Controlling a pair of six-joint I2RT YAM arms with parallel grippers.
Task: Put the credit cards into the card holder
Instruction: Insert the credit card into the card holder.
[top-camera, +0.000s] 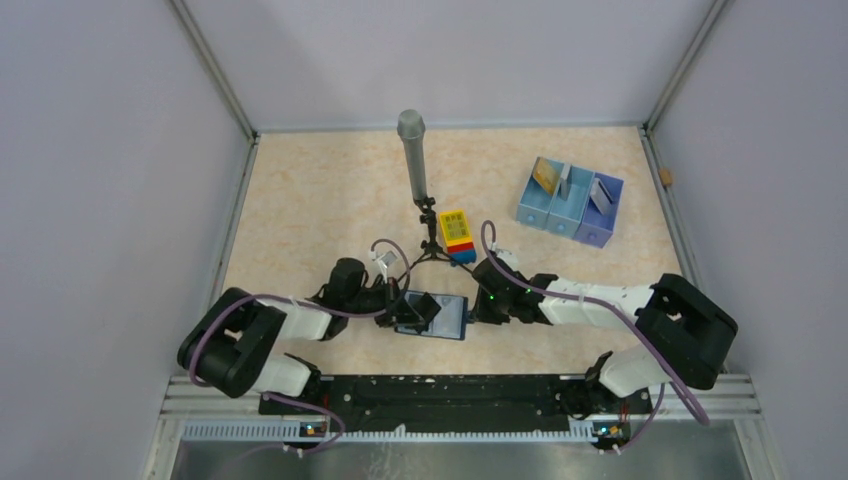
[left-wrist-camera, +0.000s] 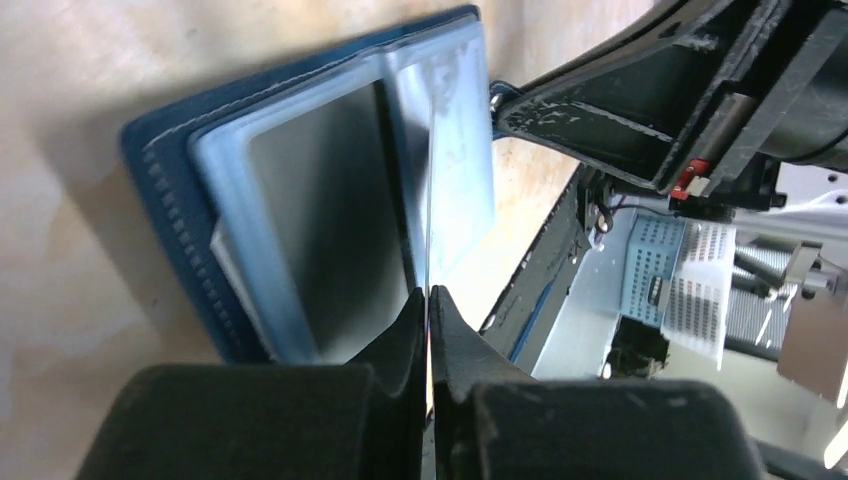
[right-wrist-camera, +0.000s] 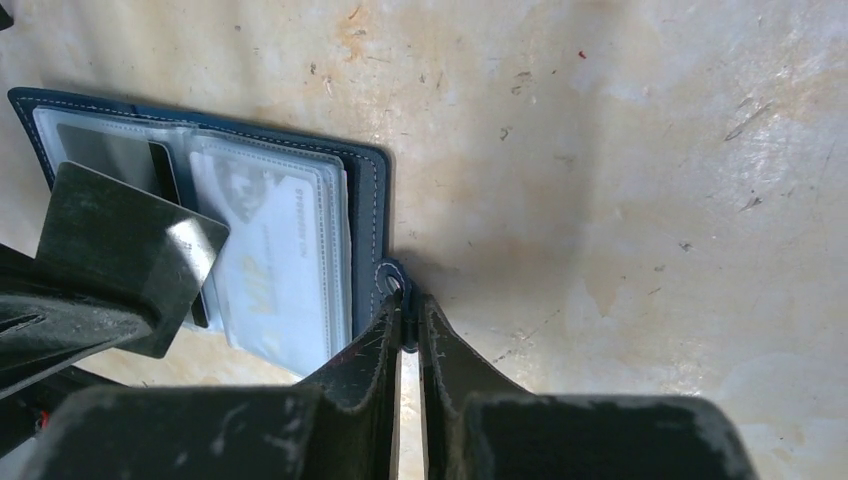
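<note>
— Two claws at work: are both clenched?
— Both. The left claw (left-wrist-camera: 429, 298) is pinched tight on a dark card (right-wrist-camera: 128, 240), holding it by one edge so that it stands tilted over the open card holder (right-wrist-camera: 368, 230).
— And the right claw?
— The right claw (right-wrist-camera: 408, 305) is squeezed onto the snap tab (right-wrist-camera: 390, 280) at the card holder's edge, closed almost completely around it.
— Where does the card holder lie?
— Flat on the table (top-camera: 320, 200), opened out, just ahead of the two arm bases and between the claws. Its navy cover faces down and the lighter blue sleeves face up.
— Is the dark card in a slot?
— I cannot tell. From the left wrist it shows only edge-on, as a thin line running from the claw toward the middle fold.
— The other cards?
— Well apart, at the far right of the table. A pale blue tray (top-camera: 570, 222) holds a gold card (top-camera: 545, 175) leaning in its left compartment and a grey-white card (top-camera: 600, 195) in its right one.
</note>
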